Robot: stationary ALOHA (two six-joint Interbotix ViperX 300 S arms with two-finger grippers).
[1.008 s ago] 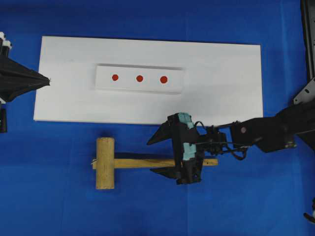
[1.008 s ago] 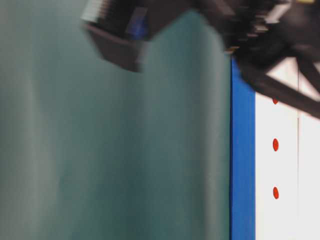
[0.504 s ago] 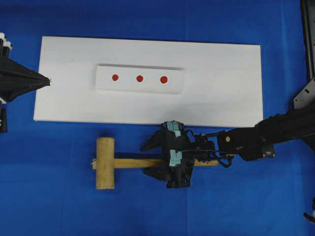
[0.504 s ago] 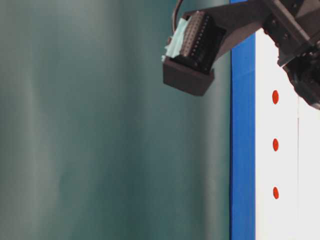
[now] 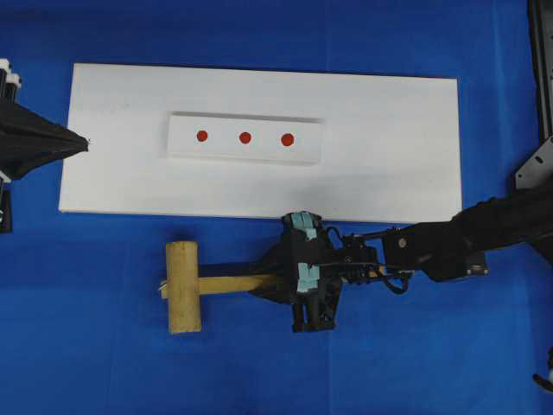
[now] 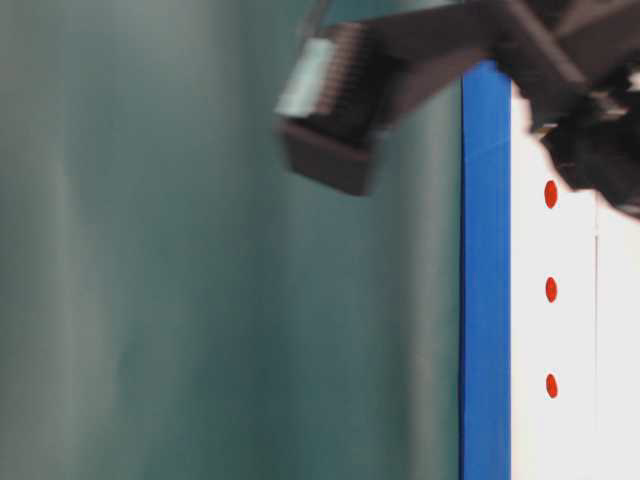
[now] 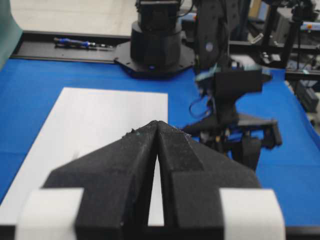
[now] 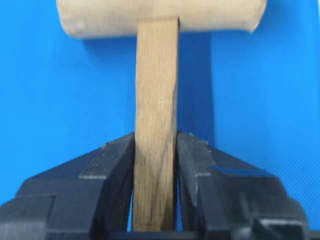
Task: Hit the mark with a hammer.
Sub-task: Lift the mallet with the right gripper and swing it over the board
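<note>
My right gripper (image 8: pixel 155 150) has its jaws pressed against both flat sides of the hammer (image 5: pixel 207 284) handle, well back from the head, with the hammer lying on the blue cloth (image 5: pixel 95 363) just below the white board (image 5: pixel 389 147). My worry is leverage: held that far from the head, the handle could pivot in the pads on the lift or swing (smooth wood, heavy end), and the blow would miss the red marks (image 5: pixel 244 137) on the raised white strip (image 5: pixel 302 149). My left gripper (image 7: pixel 157 125) sits closed and empty at the board's left edge. Beyond it, arm bases and a cluttered lab.
</note>
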